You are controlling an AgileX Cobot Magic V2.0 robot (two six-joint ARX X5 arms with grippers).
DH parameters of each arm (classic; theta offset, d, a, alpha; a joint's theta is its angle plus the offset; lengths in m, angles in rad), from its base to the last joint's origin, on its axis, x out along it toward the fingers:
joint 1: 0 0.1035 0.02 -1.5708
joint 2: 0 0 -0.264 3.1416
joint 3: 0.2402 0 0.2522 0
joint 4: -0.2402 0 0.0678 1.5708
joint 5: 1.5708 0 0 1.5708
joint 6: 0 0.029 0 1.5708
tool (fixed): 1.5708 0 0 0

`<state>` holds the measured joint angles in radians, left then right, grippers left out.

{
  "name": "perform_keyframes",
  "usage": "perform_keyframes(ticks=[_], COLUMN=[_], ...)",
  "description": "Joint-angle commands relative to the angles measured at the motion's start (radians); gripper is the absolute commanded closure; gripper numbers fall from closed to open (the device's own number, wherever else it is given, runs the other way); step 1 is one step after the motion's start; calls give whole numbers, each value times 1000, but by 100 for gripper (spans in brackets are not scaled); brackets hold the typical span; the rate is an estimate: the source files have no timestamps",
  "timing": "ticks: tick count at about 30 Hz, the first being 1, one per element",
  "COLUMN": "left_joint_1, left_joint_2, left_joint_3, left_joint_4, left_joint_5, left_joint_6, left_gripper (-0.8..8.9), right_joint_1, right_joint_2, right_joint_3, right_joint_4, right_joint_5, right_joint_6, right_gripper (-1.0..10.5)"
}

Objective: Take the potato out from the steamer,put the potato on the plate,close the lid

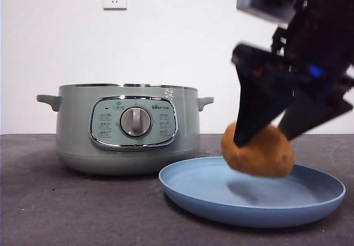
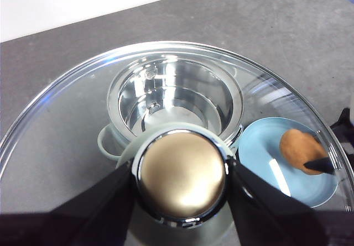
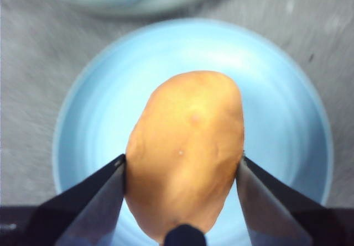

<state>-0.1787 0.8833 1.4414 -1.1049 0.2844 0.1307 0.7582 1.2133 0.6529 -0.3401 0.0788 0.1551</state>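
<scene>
Taking the plate (image 1: 254,213) as our landmark, we find it nearest the front view's camera, light blue and shallow, resting on the dark table (image 1: 66,213). Just above its bowl hangs the potato (image 1: 258,151), orange-brown and oval, casting a shadow on the blue below; it looks to be clear of the surface, not yet set down. The right gripper (image 3: 182,171) has it: its two black jaws are spread to the potato's width and pressed against its sides, and the right wrist view looks straight down on the potato centred over the plate.

Behind the plate and just beside its far rim stands the steamer (image 1: 128,129), open-topped, its shiny inner pot (image 2: 174,94) bare. Above the steamer, the left gripper (image 2: 181,181) clamps the knob (image 2: 181,174) of the glass lid (image 2: 66,119), jaws tight on either side, holding the lid aloft.

We judge that we are in the second step, placing the potato. The next move calls for a short descent until the potato rests on the plate, then a release; we should let go gently, since an oval potato may roll. After that, the lid can come down onto the steamer.
</scene>
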Motion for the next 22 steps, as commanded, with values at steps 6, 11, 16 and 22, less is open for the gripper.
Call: perform_keyframes(ticks=[6, 11, 16, 22], left_joint_1=[1, 1, -8, -50], left_joint_2=[-10, 3, 43, 131], left_joint_3=[7, 7, 7, 7], left_joint_4=[50, 69, 112, 200], left_joint_5=[13, 42, 65, 66], left_joint_6=[5, 5, 5, 5], left_gripper=[822, 822, 822, 822], right_joint_1=[0, -6, -6, -6], right_joint_2=[87, 119, 107, 58], right_joint_3=[-67, -67, -67, -63], right_joint_4=[123, 129, 123, 123], right_joint_5=[1, 2, 6, 7], right_joint_6=[20, 35, 43, 42], right_gripper=[963, 922, 427, 344])
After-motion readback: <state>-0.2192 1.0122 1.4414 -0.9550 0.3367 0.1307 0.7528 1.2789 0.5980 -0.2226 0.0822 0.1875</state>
